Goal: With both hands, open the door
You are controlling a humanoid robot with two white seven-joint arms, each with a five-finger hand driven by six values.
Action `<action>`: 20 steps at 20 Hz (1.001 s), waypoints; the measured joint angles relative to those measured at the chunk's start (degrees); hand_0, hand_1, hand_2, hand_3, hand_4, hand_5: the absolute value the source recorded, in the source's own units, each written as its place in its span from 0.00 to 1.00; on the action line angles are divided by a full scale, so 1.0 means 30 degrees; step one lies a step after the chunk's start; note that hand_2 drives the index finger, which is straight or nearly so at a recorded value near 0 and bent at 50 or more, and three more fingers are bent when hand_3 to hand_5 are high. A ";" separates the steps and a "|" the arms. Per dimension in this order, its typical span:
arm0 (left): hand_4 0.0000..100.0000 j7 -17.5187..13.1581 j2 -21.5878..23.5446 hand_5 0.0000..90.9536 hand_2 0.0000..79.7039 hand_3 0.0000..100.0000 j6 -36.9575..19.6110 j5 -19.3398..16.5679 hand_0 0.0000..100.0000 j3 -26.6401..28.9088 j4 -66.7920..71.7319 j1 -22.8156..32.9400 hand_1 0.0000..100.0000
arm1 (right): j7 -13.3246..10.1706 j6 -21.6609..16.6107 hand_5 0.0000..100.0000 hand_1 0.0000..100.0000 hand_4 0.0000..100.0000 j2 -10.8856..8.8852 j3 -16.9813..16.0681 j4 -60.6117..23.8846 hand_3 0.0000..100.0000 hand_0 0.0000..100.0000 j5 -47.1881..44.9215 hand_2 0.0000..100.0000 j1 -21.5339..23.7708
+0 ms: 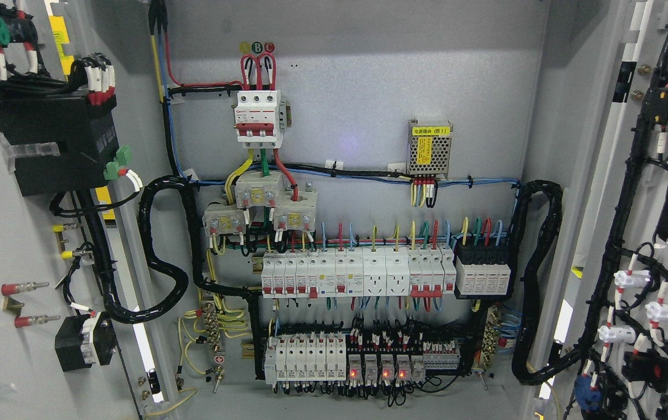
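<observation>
An electrical cabinet fills the head view with both doors swung wide. The left door [24, 245] shows its inner face at the left edge, carrying a black box and wired terminals. At the right edge stands the right door [608, 192], also inner face out, with black cable looms and white connectors. Between them the grey back panel [357, 76] holds a red-and-white main breaker [258, 118], rows of white breakers [357, 274] and relays with red lights [377, 370]. Neither of my hands nor any arm shows.
Thick black corrugated cables loop from each door into the cabinet at the left [161, 274] and right [538, 280]. A small meshed power supply with a yellow label [429, 149] is mounted at upper right of the panel.
</observation>
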 measured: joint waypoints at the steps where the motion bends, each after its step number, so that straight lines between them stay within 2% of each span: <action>1: 0.00 0.0000 0.0000 0.00 0.00 0.00 0.0000 0.0000 0.36 0.0000 0.0000 0.0000 0.19 | -0.0007 0.0001 0.00 0.11 0.00 0.0010 0.0052 0.0014 0.00 0.21 0.0000 0.00 -0.0047; 9: 0.00 0.0000 0.0000 0.00 0.00 0.00 0.0000 0.0000 0.36 0.0001 0.0000 0.0008 0.19 | -0.0020 0.0001 0.00 0.11 0.00 0.0073 0.0594 0.0236 0.00 0.21 -0.0004 0.00 -0.0786; 14: 0.00 0.0000 0.0000 0.00 0.00 0.00 0.0000 0.0000 0.36 0.0001 -0.0001 0.0006 0.19 | -0.0528 0.0013 0.00 0.11 0.00 0.0093 0.0887 0.0338 0.00 0.21 -0.0011 0.00 -0.0986; 20: 0.00 -0.0003 0.0000 0.00 0.00 0.00 0.0000 0.0000 0.36 0.0002 -0.0001 0.0000 0.19 | -0.0652 0.0105 0.00 0.11 0.00 0.0109 0.1011 0.0380 0.00 0.21 -0.0001 0.00 -0.0982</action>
